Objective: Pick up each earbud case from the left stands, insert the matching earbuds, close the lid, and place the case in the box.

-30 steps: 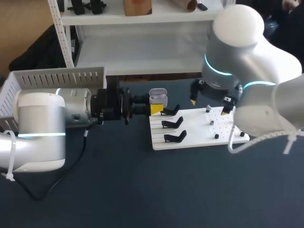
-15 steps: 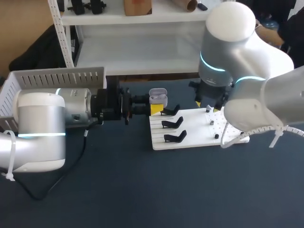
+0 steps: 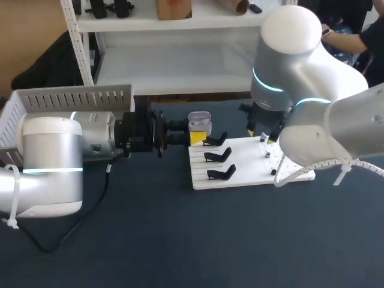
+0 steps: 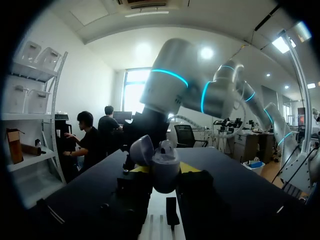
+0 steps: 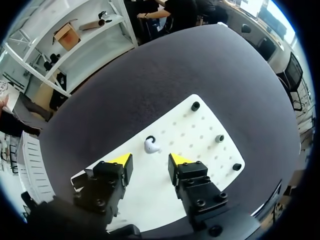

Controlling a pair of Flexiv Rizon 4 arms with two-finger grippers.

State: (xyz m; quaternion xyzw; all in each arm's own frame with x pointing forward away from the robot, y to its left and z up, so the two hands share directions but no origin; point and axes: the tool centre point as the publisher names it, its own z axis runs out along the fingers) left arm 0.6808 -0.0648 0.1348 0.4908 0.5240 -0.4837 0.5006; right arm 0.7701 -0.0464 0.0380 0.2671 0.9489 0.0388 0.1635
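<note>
The small white glossy plastic earbud [image 5: 151, 145] is perched on a small black peg of the flat white perforated board [image 5: 200, 135]. It is sitting just ahead of my right gripper [image 5: 150, 161], in line with the gap between the fingers. This gripper is standing partly open and is touching nothing. I am judging the earbud to be very light, hard and slippery, with a rounded body that can pop out of a pinch. So I am planning to take it across the thicker bulb part, with the yellow tips low to the board and only a mild squeeze. My left gripper [image 3: 193, 138] is clenching the pale grey rounded earbud case [image 3: 200, 122] from two sides, at the board's edge nearest my left arm, close to the black curved stands [image 3: 217, 156], and its lid is standing open.
</note>
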